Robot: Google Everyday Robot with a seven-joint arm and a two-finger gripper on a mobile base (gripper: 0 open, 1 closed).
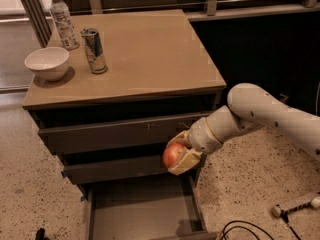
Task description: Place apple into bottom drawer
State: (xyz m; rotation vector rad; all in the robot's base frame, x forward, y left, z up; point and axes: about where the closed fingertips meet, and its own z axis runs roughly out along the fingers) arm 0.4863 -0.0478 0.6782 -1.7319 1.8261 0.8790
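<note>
Now the hand (pixel 181 156) grips the apple (pixel 173 155) tight, up above the open bottom drawer (pixel 140 211), beside the middle drawer (pixel 117 169).

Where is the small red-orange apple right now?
Lower centre of the camera view: the gripper holds the apple before the middle drawer, above the open grey bottom drawer.

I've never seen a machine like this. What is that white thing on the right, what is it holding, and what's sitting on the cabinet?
The white thing is a robot's arm. At its end sits the gripper, a two-finger clamp, shut on a red apple. It hangs in front of the cabinet, just above the pulled-out bottom drawer. One camera looks down on all this from the front. On the cabinet's top, toward the left, stand a white bowl, a drink can and a water bottle.
</note>
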